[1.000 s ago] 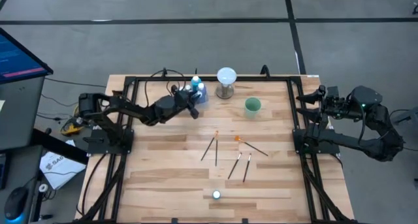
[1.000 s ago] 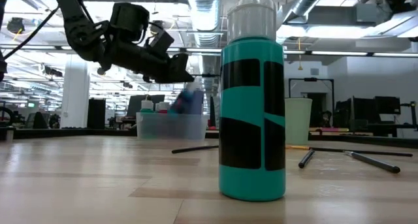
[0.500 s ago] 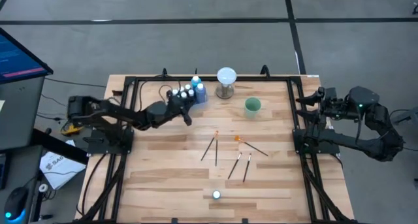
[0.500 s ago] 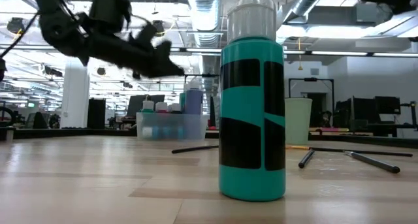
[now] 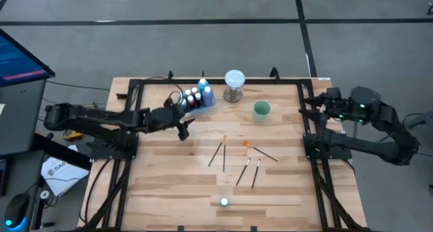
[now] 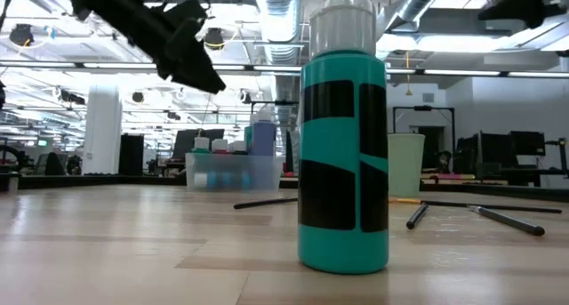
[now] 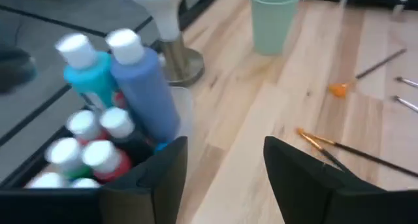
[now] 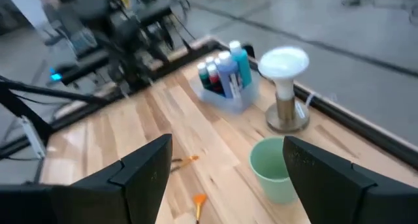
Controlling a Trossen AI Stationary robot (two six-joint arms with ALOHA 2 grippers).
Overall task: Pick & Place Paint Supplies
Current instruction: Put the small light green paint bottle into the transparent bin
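A clear bin (image 5: 195, 99) at the far edge holds several white-capped paint bottles (image 7: 104, 152), with a tall blue one (image 7: 142, 87) and a teal one (image 7: 91, 74) standing at its back. My left gripper (image 5: 181, 121) is open and empty, hovering just left and near of the bin (image 7: 179, 113). In the low view it hangs high above the table (image 6: 191, 60). One teal bottle (image 6: 344, 136) stands upright alone near the near edge (image 5: 224, 201). Several brushes (image 5: 240, 157) lie flat mid-table. My right gripper (image 5: 316, 103) is open over the table's right rail.
A white globe on a metal base (image 5: 234, 83) stands just right of the bin, and a pale green cup (image 5: 262, 109) stands right of that (image 8: 274, 168). A black rail frame (image 5: 304, 124) borders the table. Bare wood lies left of the brushes.
My left gripper has drawn back from above the bin toward the table's left and slightly near side, and it shows higher in the low view. The blue bottle, blurred at the bin a second ago, now stands still inside it. My right arm has shifted slightly toward the table.
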